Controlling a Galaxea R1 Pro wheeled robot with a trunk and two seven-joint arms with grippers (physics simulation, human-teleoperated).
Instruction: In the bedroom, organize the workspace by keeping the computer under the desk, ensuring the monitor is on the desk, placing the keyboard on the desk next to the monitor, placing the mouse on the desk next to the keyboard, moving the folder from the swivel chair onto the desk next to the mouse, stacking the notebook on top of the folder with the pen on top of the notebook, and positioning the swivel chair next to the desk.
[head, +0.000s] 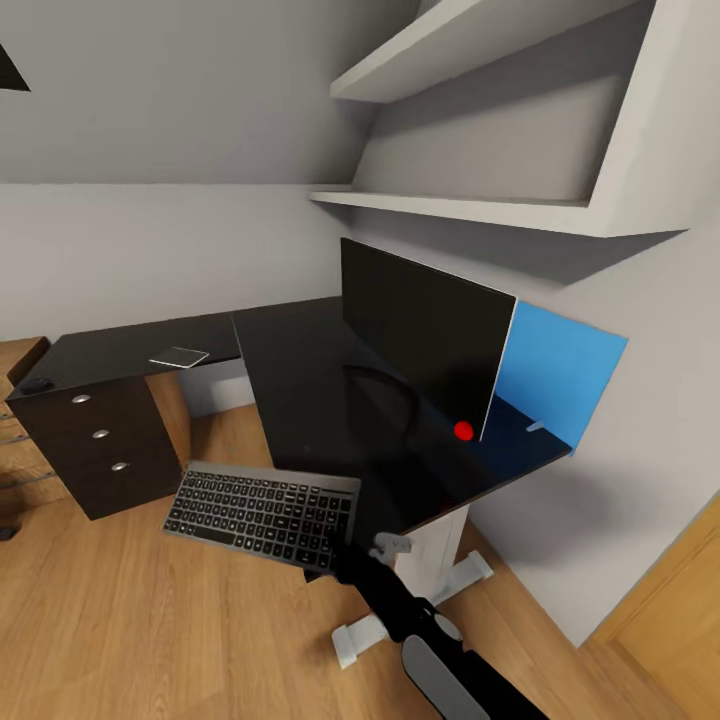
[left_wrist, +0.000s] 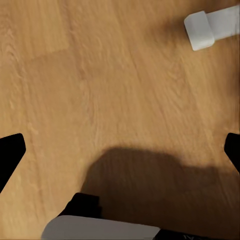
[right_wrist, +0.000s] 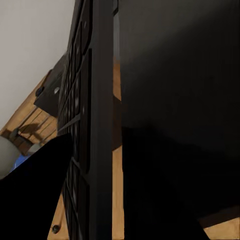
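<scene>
Keyboard: the flat dark grey keyboard with black keys (head: 262, 513) is held in the air, out past the front edge of the desk and above the wooden floor (head: 120, 620). In the right wrist view it is seen edge-on (right_wrist: 95, 125).
Right gripper: the black right gripper (head: 340, 553) is clamped on the right end of the keyboard; one dark finger (right_wrist: 35, 195) lies against the key side.
Left gripper: the two black fingertips (left_wrist: 10, 155) stand wide apart at the edges of the left wrist view, with nothing between them, over the floor (left_wrist: 100, 90).
Monitor: the thin black flat-screen monitor (head: 420, 335) stands upright on the glossy black L-shaped desk (head: 300, 370), with a small red dot near its lower corner.
Folder: a bright blue flat panel (head: 555, 375) leans behind the monitor; I cannot tell what it is.
Desk: a small grey flat thing (head: 180, 356) lies on its left wing, above the dark brown three-drawer unit (head: 95, 435).
Writing: the key legends are too small to read; no brand is visible.
Desk foot: a white foot (left_wrist: 207, 27) rests on the floor.
</scene>
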